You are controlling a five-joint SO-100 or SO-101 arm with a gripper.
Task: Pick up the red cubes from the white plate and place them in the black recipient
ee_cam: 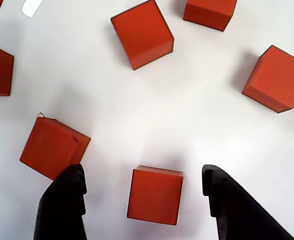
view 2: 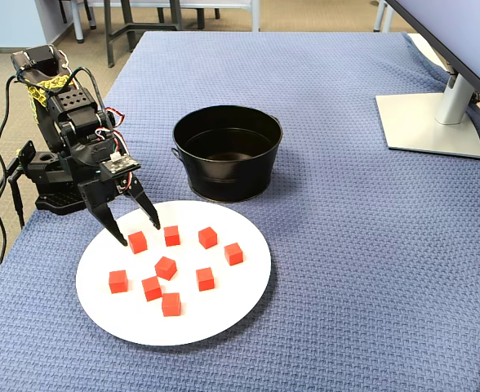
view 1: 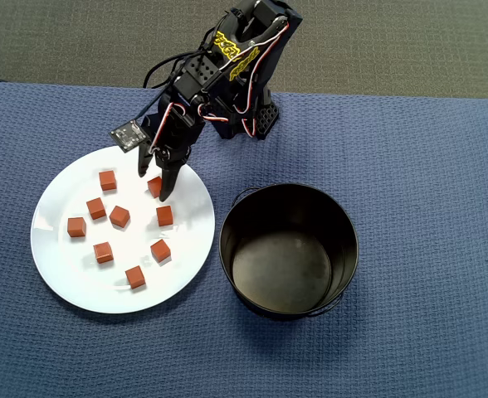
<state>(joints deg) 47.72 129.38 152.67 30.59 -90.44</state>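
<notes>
Several small red cubes lie spread on the white plate (view 1: 61, 265), which also shows in the fixed view (view 2: 224, 306). My gripper (view 1: 154, 181) is open and low over the plate's far side. One red cube (ee_cam: 154, 195) sits between its two fingers, touching neither; it also shows in the overhead view (view 1: 154, 187) and in the fixed view (view 2: 137, 242). My left finger (ee_cam: 62, 205) in the wrist view stands just in front of a second cube (ee_cam: 52, 147). The black pot (view 1: 344, 240) stands empty to the right of the plate in the overhead view, and behind it in the fixed view (view 2: 224, 184).
The arm's base (view 1: 252, 108) stands at the left edge of the blue cloth (view 1: 427, 166) in the fixed view. A monitor stand (view 2: 432, 122) sits at the far right in the fixed view. The pot's wire handle (view 1: 237, 196) hangs on the left side in the fixed view.
</notes>
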